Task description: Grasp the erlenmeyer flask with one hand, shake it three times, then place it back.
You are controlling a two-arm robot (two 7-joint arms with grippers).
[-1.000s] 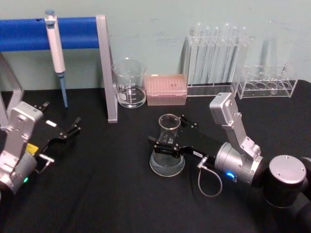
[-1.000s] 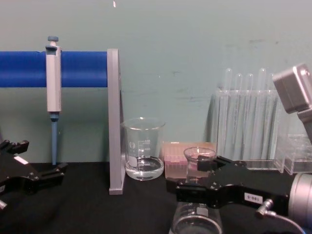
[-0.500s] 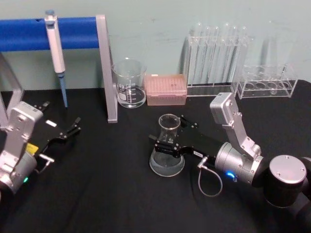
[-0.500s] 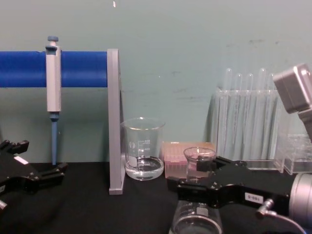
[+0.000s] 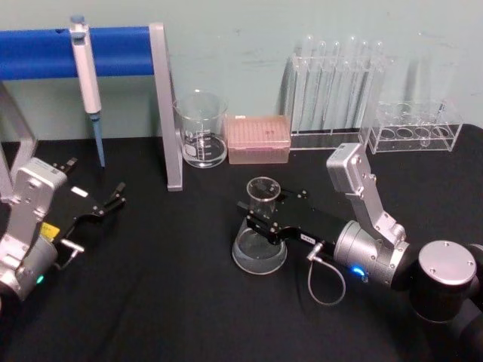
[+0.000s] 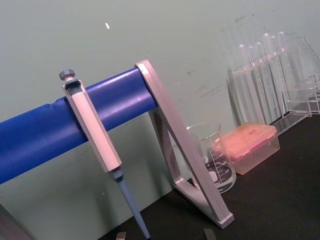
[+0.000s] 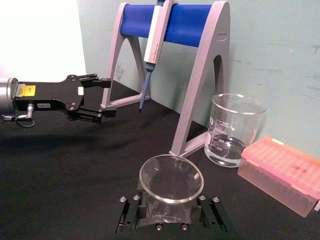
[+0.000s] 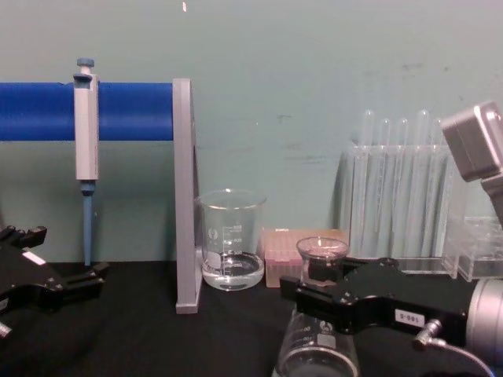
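Black on clear glass now: closing the right gripper (image 5: pixel 266 210) onto the neck of the erlenmeyer flask (image 5: pixel 258 250), just under the flared rim, and reaching in from the right to do it. Having drawn in within the last half second from a wide straddle, standing clear of the glass on both sides then, pressing narrow against it now, as seen most plainly from the chest and the right wrist. Still resting the flask's broad base on the table (image 5: pixel 166 294), near the middle, nearer than the beaker (image 5: pixel 201 132) and the pink tip box (image 5: pixel 259 139), in the same spot as a second ago; not lifting yet. Judging from that, just finishing the grasp, with all three shakes and the setting-down still lying ahead. Calling next for a straight rise before any shaking, keeping clear of the beaker and the test tube rack (image 5: pixel 336 90) farther back. Risking a slip on smooth tapering glass, or a slosh from the open mouth, given what looks like a little clear liquid at the bottom. Idling the left gripper (image 5: pixel 117 194) well off to the left, near the pipette stand (image 5: pixel 164 113), fingers spread apart and holding nothing.
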